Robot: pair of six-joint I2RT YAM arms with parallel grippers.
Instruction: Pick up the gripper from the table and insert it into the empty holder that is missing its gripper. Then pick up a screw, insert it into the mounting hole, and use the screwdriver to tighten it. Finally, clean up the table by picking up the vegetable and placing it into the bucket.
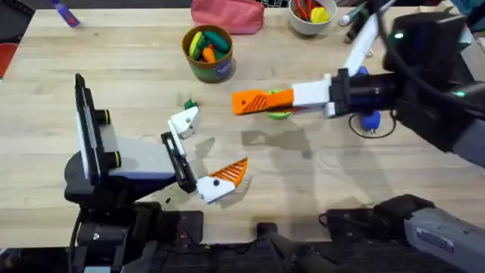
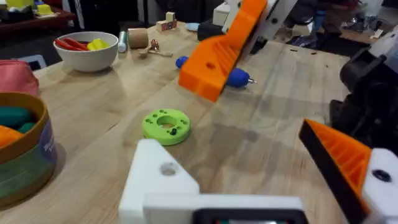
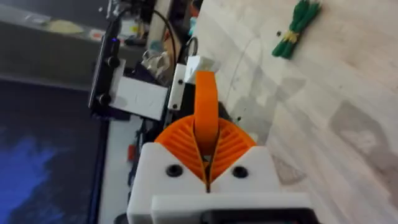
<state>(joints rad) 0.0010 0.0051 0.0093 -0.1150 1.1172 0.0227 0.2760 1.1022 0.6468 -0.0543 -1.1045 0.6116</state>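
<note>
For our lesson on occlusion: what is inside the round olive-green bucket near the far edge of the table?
Inside the bucket, the overhead view shows yellow, green and orange toy vegetables packed together. Whatever lies beneath them, and the bucket's floor, is covered and cannot be seen.

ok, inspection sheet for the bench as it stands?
Surface: wooden table, dry.
Job's things: orange fingertip held off the table; holder bare, no tip; blue screwdriver lying on the table; small green vegetable on the table; bucket holding toy vegetables. Screw: small black one in the lime-green disc.
Clutter: lime-green disc, white bowl, pink pouch.
Grippers: left gripper jaws open; right gripper shut on the orange fingertip.
Cables: black cable along the right arm.
Surroundings: assorted items beyond the table.
</note>
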